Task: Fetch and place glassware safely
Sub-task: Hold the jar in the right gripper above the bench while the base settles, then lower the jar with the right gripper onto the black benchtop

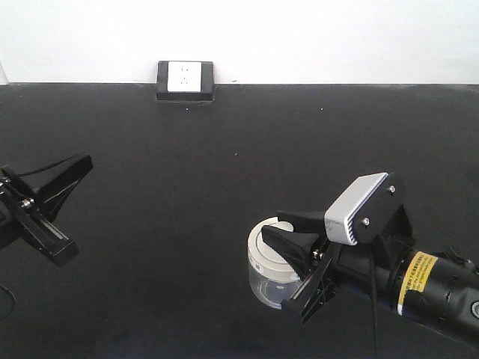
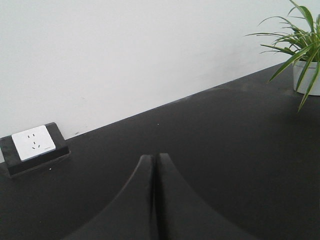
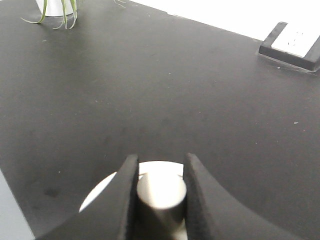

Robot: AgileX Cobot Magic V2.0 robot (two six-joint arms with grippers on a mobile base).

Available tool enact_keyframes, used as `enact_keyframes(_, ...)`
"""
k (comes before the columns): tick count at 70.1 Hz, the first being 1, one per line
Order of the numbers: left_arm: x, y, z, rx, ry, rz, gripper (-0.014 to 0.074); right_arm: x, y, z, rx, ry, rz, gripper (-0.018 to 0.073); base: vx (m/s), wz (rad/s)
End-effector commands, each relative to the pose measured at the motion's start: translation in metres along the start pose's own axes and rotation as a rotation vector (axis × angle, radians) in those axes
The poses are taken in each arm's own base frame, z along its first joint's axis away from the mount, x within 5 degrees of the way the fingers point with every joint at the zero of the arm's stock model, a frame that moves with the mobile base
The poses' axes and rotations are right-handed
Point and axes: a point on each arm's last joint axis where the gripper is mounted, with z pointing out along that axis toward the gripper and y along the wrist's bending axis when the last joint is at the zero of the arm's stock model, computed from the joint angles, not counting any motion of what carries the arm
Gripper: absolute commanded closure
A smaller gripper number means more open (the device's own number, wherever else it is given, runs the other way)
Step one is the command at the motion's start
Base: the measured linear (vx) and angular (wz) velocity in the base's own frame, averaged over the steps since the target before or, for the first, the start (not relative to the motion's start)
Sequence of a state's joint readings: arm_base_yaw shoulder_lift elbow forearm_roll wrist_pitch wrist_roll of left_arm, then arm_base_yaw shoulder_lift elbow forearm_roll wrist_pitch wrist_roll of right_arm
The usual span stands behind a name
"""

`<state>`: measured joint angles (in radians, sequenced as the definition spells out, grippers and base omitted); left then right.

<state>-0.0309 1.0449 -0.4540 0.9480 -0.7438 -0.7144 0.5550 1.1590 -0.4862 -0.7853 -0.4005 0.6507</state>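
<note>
No text can be read anywhere. A yellow label [image 1: 418, 281] on the right arm [image 1: 449, 303], near the front right corner of the surface [image 1: 224, 187], carries dark print that is too small and blurred to make out.

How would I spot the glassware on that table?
On the black table, look at the near right, where the right gripper sits. There stands a squat clear jar with a cream lid, its knob pinched. Unlike the flat socket box, it is see-through.
</note>
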Motion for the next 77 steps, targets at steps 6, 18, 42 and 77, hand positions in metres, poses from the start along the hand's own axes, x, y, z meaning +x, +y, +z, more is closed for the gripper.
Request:
enact_keyframes(6, -0.015, -0.002, 0.0, 0.019, -0.089, -0.02, 0.0603, -0.023, 0.003, -0.004, -0.038, -0.128, -0.011, 0.056, 0.0, 0.0)
enact_keyframes(18, -0.015, -0.002, 0.0, 0.019, -0.089, -0.02, 0.0603, -0.023, 0.003, -0.004, -0.038, -0.128, -0.011, 0.056, 0.0, 0.0)
enact_keyframes(42, -0.015, -0.002, 0.0, 0.019, -0.089, -0.02, 0.0603, -0.023, 0.003, -0.004, -0.037, -0.133, -0.001, 0.056, 0.0, 0.0)
enact_keyframes(77, -0.015, -0.002, 0.0, 0.019, -0.089, -0.02, 0.0603, -0.053, -0.034, 0.036, 0.157, -0.142, 0.111, 0.056, 0.0, 0.0)
